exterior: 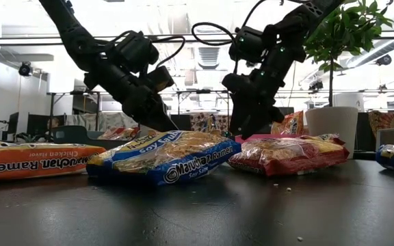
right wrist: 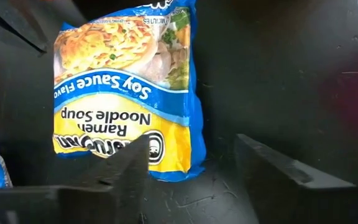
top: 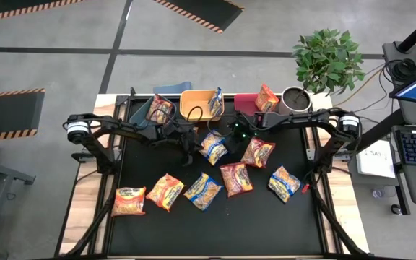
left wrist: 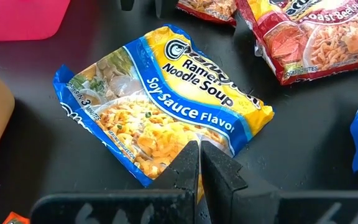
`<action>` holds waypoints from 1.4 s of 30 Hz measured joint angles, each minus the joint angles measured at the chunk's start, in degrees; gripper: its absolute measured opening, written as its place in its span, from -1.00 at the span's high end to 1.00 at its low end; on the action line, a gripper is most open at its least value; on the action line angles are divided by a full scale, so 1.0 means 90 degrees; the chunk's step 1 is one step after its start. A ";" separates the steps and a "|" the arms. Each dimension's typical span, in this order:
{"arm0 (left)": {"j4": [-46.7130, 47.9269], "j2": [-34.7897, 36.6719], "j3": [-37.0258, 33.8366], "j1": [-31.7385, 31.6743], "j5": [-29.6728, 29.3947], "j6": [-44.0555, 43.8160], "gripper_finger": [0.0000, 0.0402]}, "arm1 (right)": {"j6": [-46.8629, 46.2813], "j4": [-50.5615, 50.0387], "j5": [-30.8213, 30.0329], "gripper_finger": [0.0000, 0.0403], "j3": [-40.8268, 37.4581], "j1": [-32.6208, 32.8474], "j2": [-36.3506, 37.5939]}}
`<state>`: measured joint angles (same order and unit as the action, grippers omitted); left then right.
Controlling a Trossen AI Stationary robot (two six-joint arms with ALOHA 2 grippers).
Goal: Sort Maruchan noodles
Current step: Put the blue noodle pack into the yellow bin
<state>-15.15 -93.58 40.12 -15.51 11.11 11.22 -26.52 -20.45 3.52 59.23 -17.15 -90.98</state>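
The black table [top: 215,224] fills the lower centre of the high view. Along its upper edge stand three bins: blue [top: 172,88], yellow [top: 196,103] and red [top: 251,101], each with a noodle packet leaning in or against it. Both arms reach in from the sides toward the frame's centre. There lies the blue soy sauce packet [top: 213,146], flat on the table. The left gripper [left wrist: 199,163] is closed tight, its tips at the packet's edge. The right gripper [right wrist: 191,163] stands apart over the packet's other end, holding nothing. Six more packets [top: 235,178] lie scattered below, to the left and right.
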 joint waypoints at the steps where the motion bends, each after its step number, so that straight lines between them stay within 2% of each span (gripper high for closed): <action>1: -0.0004 0.0000 0.0000 -0.0002 0.0000 0.0000 1.00 | 0.0000 0.0019 -0.0002 -0.20 -0.0012 0.0000 0.0000; 6: -0.0011 0.0000 -0.0002 0.0001 0.0002 0.0000 1.00 | -0.0114 0.0423 0.0002 -0.46 -0.0246 0.0002 0.0000; 12: -0.0016 0.0000 -0.0012 0.0001 0.0005 0.0000 1.00 | -0.0448 0.1386 0.0385 -0.60 -0.0751 0.0002 0.0000; 22: -0.0035 -0.0038 -0.0015 0.0010 0.0007 -0.0055 1.00 | -0.0658 0.2737 0.0424 -0.61 -0.1267 -0.0017 0.0000; 33: -0.0114 -0.0928 -0.0013 0.0013 0.0014 -0.0202 1.00 | -0.0503 0.3400 0.0266 -0.61 -0.1518 -0.0056 0.0000; 42: -0.0379 -0.1094 -0.0007 0.0013 0.0036 -0.0142 1.00 | -0.0638 0.4293 0.0525 -0.59 -0.1589 -0.0041 -0.0554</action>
<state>-18.56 -103.42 40.05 -15.40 11.44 9.94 -32.27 18.19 8.25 44.93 -17.52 -95.96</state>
